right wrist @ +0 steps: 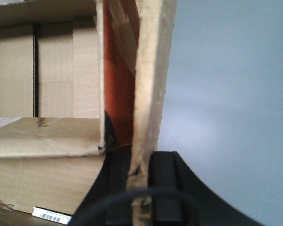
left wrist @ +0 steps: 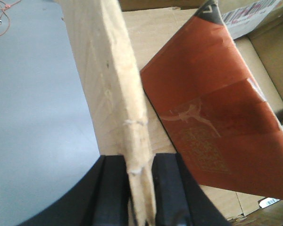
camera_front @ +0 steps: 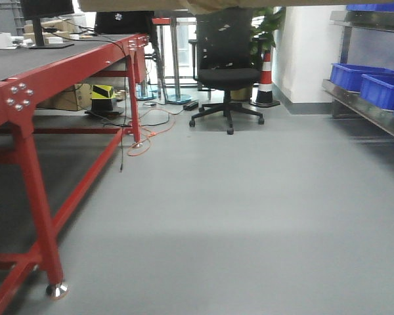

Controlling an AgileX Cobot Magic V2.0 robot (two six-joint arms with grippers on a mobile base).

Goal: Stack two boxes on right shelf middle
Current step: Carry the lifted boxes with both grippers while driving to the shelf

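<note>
A brown cardboard box is held between both arms above the grey floor. My left gripper point(left wrist: 140, 197) is shut on the box's upright side wall point(left wrist: 111, 84); inside the box lies a red-printed panel point(left wrist: 212, 113). My right gripper point(right wrist: 140, 188) is shut on the opposite wall point(right wrist: 148, 84), with red print point(right wrist: 117, 94) just inside it. In the front view only the box's underside point(camera_front: 184, 5) shows at the top edge; neither gripper shows there. The steel shelf point(camera_front: 364, 108) stands at the right. A second box is in view under the red-framed table.
A red-framed dark-topped table point(camera_front: 46, 72) runs along the left. Blue plastic bins point(camera_front: 371, 82) sit on the steel shelf. A black office chair point(camera_front: 227, 72) and an orange-white cone point(camera_front: 265, 79) stand ahead. Orange cables point(camera_front: 148, 134) lie on the floor by the table leg.
</note>
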